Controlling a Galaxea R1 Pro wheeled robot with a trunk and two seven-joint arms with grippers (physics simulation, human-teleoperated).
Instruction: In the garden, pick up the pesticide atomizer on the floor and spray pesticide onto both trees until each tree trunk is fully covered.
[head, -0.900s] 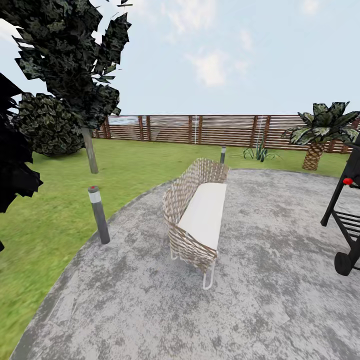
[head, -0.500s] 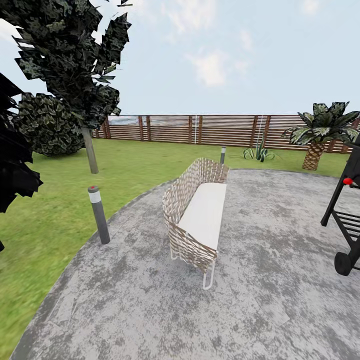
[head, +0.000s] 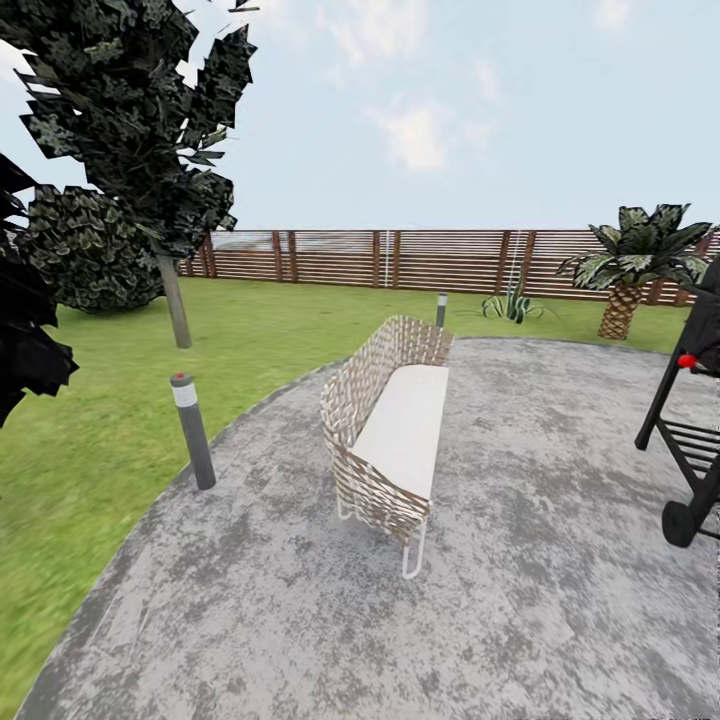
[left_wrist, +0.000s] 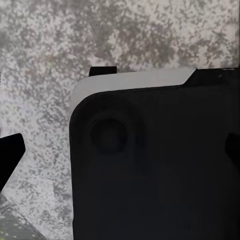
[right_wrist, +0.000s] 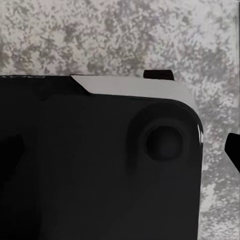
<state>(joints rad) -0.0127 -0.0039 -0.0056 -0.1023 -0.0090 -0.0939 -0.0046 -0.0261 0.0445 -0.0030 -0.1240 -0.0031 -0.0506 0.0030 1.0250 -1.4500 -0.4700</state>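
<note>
The whole head view has slid a little leftward since the earlier frame, so the camera has turned, not the wicker bench (head: 392, 440) or the bollard (head: 191, 430). This looks like the searching step: the sprayer is nowhere to be found yet. One tree trunk (head: 175, 300) stands on the lawn (head: 90, 450), well beyond the paving (head: 300, 620). Whether either claw is open or closed I cannot tell. Next, probably keep turning to find the sprayer

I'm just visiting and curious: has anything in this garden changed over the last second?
Only the camera moved: the whole view slid slightly left, so the robot has turned or rolled a little. The woven wicker bench with a white seat, the short grey bollard post and the brown slatted wooden fence keep their places relative to one another.
</note>
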